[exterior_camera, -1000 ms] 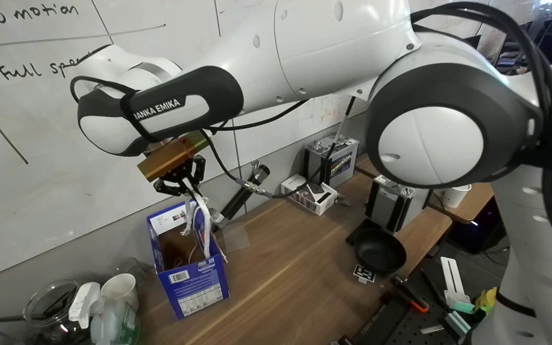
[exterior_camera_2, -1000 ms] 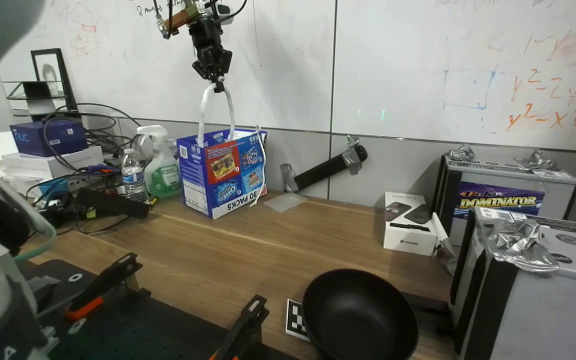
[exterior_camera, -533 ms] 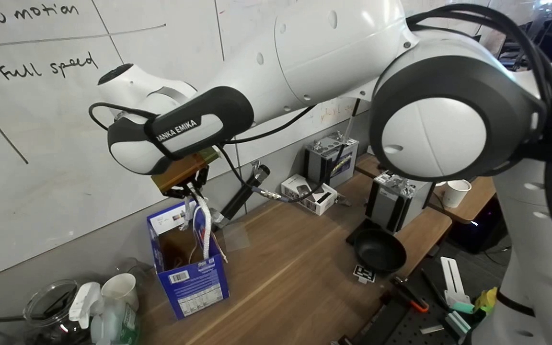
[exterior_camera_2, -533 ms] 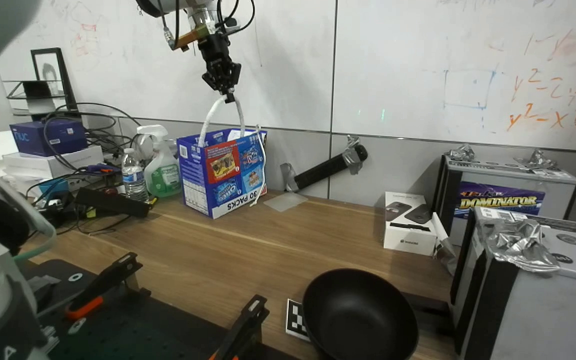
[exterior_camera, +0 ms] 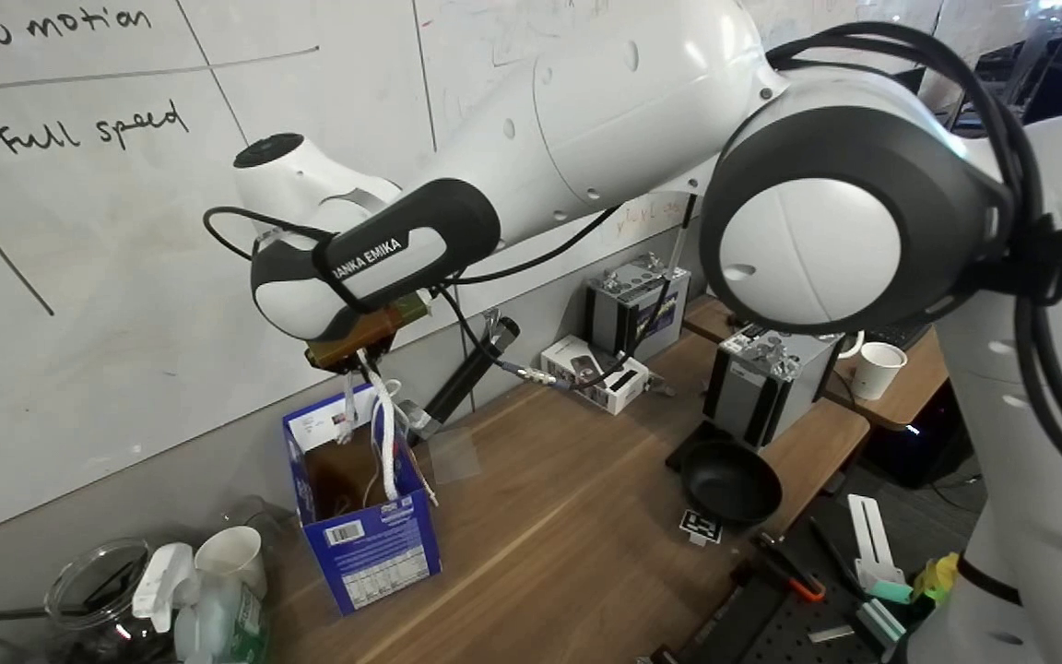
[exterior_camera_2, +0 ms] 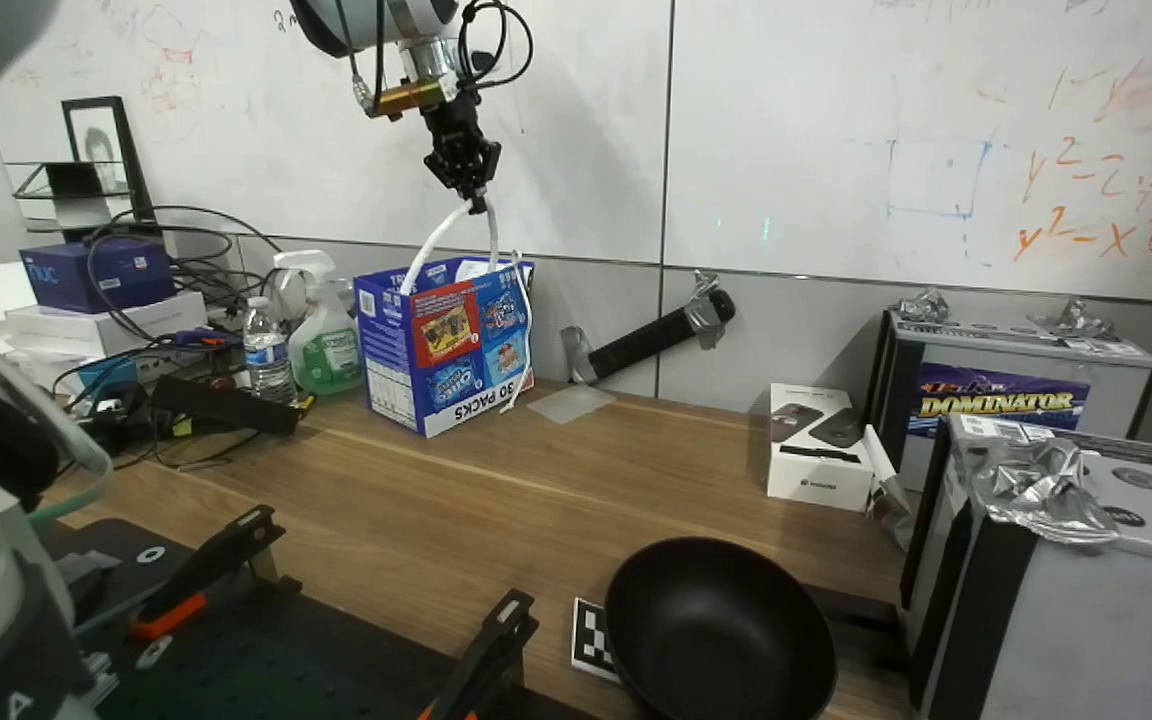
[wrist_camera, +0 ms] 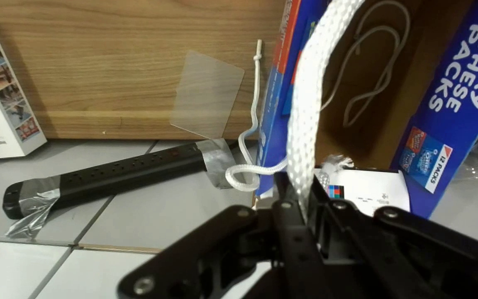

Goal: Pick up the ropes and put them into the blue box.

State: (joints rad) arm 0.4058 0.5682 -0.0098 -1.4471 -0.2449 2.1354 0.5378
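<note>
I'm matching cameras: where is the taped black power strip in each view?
In an exterior view, the power strip sits just left of centre.
In an exterior view, the power strip sits just right of centre.
Wrist view: the power strip is in the left half, below mid-height.
Shared landmark: the blue box, left of it in both exterior views, right in the wrist view.

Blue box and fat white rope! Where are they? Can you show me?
Blue box (exterior_camera_2: 466,350): in an exterior view, on its printed wall.
Fat white rope (wrist_camera: 305,101): in the wrist view, halfway along its visible stretch.
</note>
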